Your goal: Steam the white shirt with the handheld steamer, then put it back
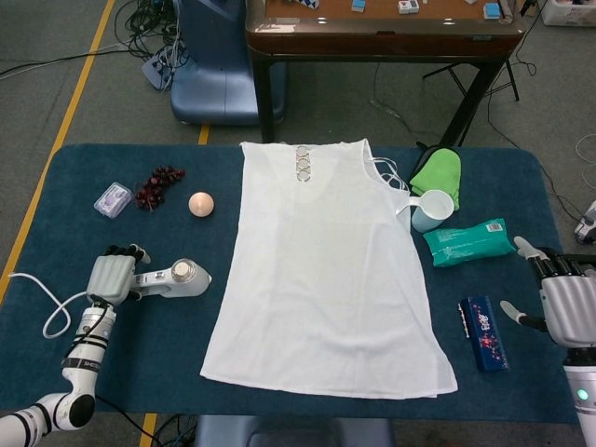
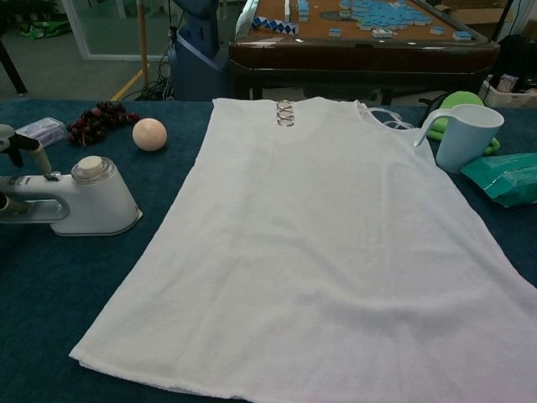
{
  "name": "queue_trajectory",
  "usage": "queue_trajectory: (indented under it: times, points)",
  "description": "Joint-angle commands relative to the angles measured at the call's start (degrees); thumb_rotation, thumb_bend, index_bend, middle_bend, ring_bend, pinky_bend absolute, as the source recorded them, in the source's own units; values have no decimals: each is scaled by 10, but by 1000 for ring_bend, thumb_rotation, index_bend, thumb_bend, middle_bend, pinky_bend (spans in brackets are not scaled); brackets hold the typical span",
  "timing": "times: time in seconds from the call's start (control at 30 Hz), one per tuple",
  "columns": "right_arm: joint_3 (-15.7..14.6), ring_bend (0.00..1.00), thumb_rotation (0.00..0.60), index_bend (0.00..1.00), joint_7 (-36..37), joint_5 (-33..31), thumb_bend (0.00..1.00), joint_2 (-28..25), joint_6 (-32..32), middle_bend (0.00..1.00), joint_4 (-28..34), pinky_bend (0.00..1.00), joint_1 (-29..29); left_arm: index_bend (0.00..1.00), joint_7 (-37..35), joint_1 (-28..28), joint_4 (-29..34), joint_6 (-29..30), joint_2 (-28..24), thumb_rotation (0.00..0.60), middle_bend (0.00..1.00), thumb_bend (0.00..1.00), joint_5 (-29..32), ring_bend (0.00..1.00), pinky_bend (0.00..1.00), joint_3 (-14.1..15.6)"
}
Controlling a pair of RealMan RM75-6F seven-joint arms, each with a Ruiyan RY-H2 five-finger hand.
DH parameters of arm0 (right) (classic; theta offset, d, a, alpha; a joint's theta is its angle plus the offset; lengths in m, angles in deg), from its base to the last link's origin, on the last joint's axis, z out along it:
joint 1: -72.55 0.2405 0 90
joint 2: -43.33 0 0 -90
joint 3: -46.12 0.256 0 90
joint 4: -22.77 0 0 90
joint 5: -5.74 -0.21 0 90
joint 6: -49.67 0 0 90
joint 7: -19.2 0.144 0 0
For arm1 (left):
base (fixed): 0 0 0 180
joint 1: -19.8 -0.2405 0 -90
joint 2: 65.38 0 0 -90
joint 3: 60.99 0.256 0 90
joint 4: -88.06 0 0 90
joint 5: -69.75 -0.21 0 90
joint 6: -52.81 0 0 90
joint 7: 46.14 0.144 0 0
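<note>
- Flat on the blue desk [image 1: 279, 410], the white shirt [image 1: 326, 270] lies spread at the middle, its neckline toward 12 o'clock;
- at 9 o'clock of the shirt the handheld steamer [image 1: 177, 278] rests on the desk, handle pointing outward;
- the left hand [image 1: 111, 277] is at that handle, fingers curved over it; whether it truly grips, I cannot tell;
- the right hand [image 1: 565, 303] hovers released at 3 o'clock, fingers apart, beside a dark blue box [image 1: 484, 332];
- a white cup [image 1: 431, 210] and a green packet [image 1: 467, 242] sit near the shirt's right edge.

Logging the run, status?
Left hand at steamer handle, grip unconfirmed. Right hand open, idle. White shirt flat, unsteamed. Path clear.
</note>
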Motion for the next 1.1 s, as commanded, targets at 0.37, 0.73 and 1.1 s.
queue_trajectory:
  times: [0.37,0.73,1.1]
  points:
    - [-4,197,600,117,4,-9,115,-7,-9,281,5,243,-2,490,40,6,-21,9,22,599,491,203,20,447,334,4]
    - [-5,197,600,134,-1,-13,114,-10,-11,282,13,243,-3,640,2,12,-41,-7,26,600,684,248,9,577,539,7]
    - [-6,197,600,145,-9,-14,115,-10,-16,282,20,243,-2,803,-175,27,-127,-13,39,600,896,253,-86,763,716,19]
